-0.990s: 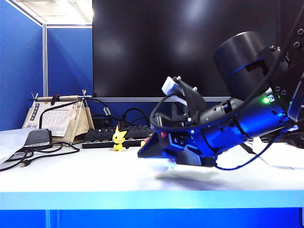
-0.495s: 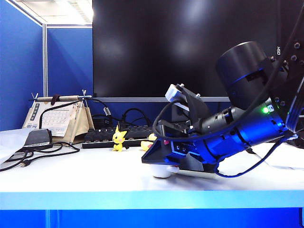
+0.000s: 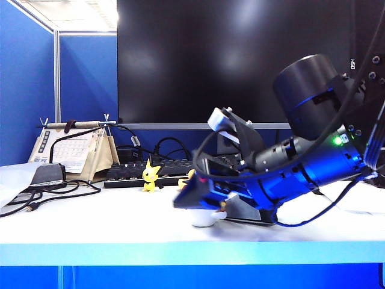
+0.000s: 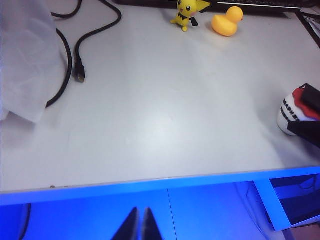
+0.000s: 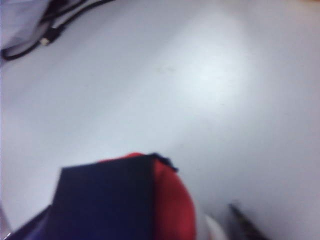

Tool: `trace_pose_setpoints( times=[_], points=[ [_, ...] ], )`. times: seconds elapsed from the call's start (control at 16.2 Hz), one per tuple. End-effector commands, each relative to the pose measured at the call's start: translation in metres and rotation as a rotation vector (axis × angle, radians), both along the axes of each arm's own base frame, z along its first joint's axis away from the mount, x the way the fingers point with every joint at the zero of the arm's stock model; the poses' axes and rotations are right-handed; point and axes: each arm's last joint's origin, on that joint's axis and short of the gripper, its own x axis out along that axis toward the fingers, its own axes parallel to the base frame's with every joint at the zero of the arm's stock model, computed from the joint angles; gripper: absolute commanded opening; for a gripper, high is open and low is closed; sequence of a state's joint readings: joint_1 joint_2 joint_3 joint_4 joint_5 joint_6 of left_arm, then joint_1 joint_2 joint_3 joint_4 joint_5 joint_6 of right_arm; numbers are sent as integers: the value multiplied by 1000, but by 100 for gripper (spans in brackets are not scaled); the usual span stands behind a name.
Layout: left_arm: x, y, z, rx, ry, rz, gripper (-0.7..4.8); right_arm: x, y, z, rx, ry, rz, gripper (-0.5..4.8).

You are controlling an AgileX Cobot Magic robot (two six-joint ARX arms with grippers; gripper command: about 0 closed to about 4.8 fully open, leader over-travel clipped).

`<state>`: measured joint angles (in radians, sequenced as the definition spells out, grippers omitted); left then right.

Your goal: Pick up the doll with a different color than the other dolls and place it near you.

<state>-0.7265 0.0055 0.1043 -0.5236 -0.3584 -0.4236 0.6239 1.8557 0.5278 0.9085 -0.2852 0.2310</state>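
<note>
since a second ago the right gripper (image 3: 201, 208) has sunk to the white table (image 4: 150, 125) and its jaws have sprung apart, so the white doll (image 4: 292, 114) now sits free on the tabletop near the front edge; i judge the placing all but done. the doll is round and white with a red frill and a black cap. the yellow pointy-eared figure (image 4: 187, 11) and yellow duck (image 4: 227, 22) stand far back. the left gripper (image 4: 141, 227) hangs off the front edge, jaws together.
</note>
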Motion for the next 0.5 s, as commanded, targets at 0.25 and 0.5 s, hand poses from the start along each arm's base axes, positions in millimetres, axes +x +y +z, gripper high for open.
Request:
trace_pose_setpoints(
  times=[0.25, 0.5],
  points=[
    [0, 0, 0, -5, 0, -3, 22, 2, 2, 4, 37, -7, -7, 479],
    [0, 0, 0, -5, 0, -2, 22, 12, 9, 16, 81, -61, -15, 479]
  ],
)
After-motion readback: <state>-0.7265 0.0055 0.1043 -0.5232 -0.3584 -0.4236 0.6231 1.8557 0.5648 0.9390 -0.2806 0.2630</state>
